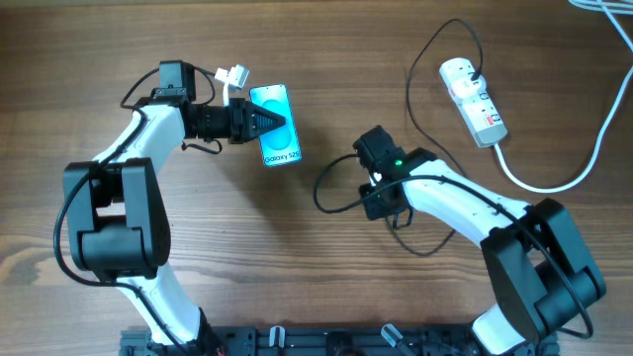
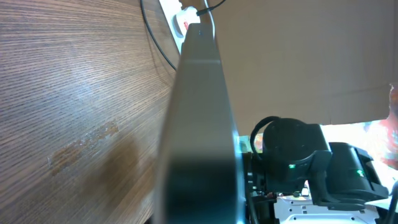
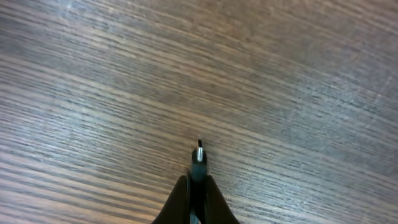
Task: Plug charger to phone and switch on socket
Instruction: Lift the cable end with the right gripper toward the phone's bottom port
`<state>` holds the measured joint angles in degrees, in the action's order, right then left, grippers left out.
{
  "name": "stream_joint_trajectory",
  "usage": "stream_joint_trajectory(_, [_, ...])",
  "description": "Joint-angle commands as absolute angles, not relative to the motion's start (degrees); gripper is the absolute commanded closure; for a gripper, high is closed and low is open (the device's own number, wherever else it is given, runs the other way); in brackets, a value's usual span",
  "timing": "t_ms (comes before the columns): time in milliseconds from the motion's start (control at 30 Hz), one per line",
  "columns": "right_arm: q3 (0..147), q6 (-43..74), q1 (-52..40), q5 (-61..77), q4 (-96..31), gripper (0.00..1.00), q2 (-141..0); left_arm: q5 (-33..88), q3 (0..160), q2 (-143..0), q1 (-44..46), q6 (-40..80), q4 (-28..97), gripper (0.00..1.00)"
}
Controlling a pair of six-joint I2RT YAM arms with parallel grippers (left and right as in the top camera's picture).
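The phone [image 1: 280, 148] has a cyan screen with "Galaxy" text at its near end, and my left gripper [image 1: 265, 124] is shut on its middle. The left wrist view shows the phone [image 2: 198, 124] edge-on as a dark slab that hides my fingers. My right gripper [image 3: 198, 183] is shut on the charger plug [image 3: 198, 163], whose metallic tip points forward just above the wood. Overhead, the right gripper [image 1: 370, 148] is right of the phone, apart from it. The charger cable [image 1: 318, 193] loops back to the white socket [image 1: 473, 99] at the far right.
The socket's thick white cord [image 1: 554, 183] curves toward the right edge. A small white connector [image 1: 233, 77] lies beside the left wrist. The black cable arcs above the right arm [image 1: 425, 59]. The arm bases stand at the front edge.
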<state>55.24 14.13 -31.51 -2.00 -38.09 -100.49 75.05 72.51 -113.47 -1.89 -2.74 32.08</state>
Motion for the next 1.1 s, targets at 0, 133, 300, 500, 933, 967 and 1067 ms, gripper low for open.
stream_joint_trajectory(0, [54.13, 15.16, -31.53, -2.94, -37.93, 0.95, -101.80, 76.86, 72.36, -113.25, -2.00, -3.86, 31.88, 0.96])
stream_joint_trajectory(133, [54.13, 15.14, -31.53, -2.94, -37.98, 0.87, -101.80, 76.88, 72.36, -113.25, -2.00, -3.86, 31.90, 0.96])
stream_joint_trajectory(300, [54.08, 15.16, -31.53, -2.94, -38.26, 0.91, -101.80, 76.86, 72.36, -113.25, -2.00, -3.86, 31.88, 0.96])
stream_joint_trajectory(500, [55.11, 11.84, -31.27, 11.49, -37.80, 0.96, -101.78, 76.88, 72.36, -113.25, -2.00, -3.86, 31.86, 0.96])
stream_joint_trajectory(933, [59.05, 14.81, -29.93, 61.67, -17.91, 0.96, -101.51, 86.61, 72.36, -113.25, -2.04, -3.84, 28.01, 0.96])
stream_joint_trajectory(967, [59.05, 16.45, -29.93, 61.58, -15.92, 0.95, -101.51, 87.48, 72.36, -113.25, -2.04, -3.84, 27.46, 0.96])
stream_joint_trajectory(1067, [59.02, 19.94, -29.93, 61.60, -11.51, 0.96, -101.54, 87.72, 72.36, -113.25, -2.04, -3.84, 26.68, 0.96])
